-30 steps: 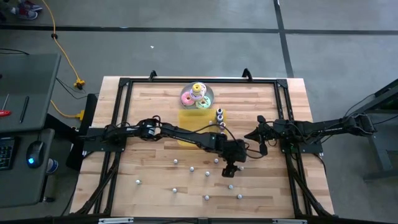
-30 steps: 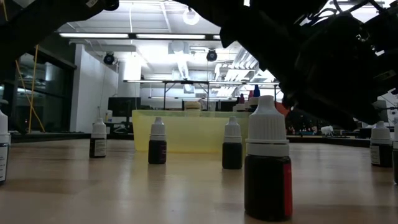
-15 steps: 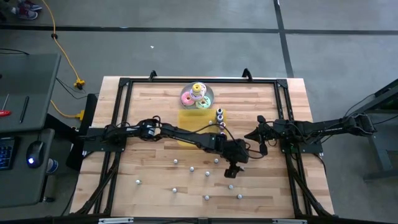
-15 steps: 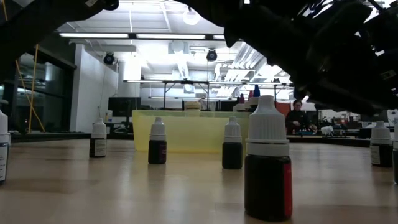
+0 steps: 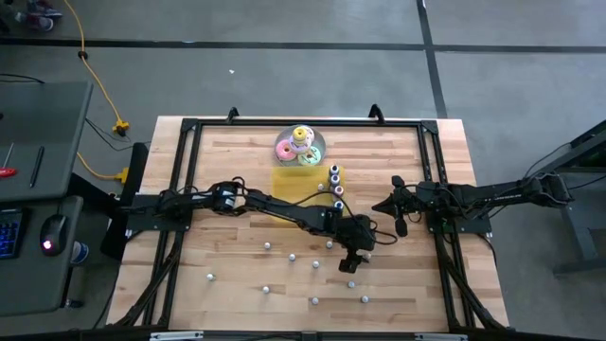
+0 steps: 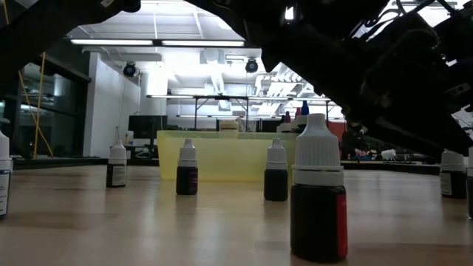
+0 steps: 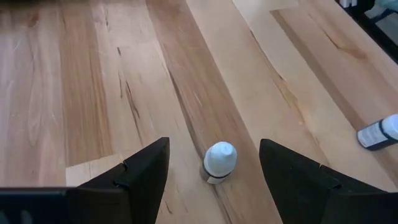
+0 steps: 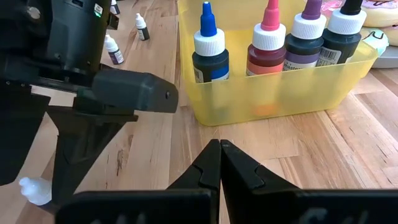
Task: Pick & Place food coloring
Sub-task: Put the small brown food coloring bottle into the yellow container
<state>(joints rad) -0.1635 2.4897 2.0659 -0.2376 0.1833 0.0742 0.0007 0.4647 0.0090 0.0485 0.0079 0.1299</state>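
Note:
The food coloring is a set of tiny bottles. Several stand loose on the wooden table (image 5: pixel 237 227), such as one (image 5: pixel 293 256) and a dark red one (image 6: pixel 318 199) closest to the low camera. Several larger ones (image 8: pixel 208 46) stand in the yellow tray (image 8: pixel 280 87). My left gripper (image 7: pixel 213 142) (image 5: pixel 350 263) hangs open, slanting down over the right middle of the table. A white-capped bottle (image 7: pixel 219 163) stands upright between its fingers, untouched. My right gripper (image 8: pixel 221 149) (image 5: pixel 396 220) waits shut at the right, holding nothing.
A plate of pastel ring toys (image 5: pixel 301 145) stands at the far edge behind the yellow tray (image 5: pixel 294 180). Another small bottle (image 7: pixel 379 132) stands off to one side of my left gripper. A black frame (image 5: pixel 189 133) rims the table.
My left gripper has tipped its fingers further downward over the white-capped bottle and stayed open. The bottles have not moved.

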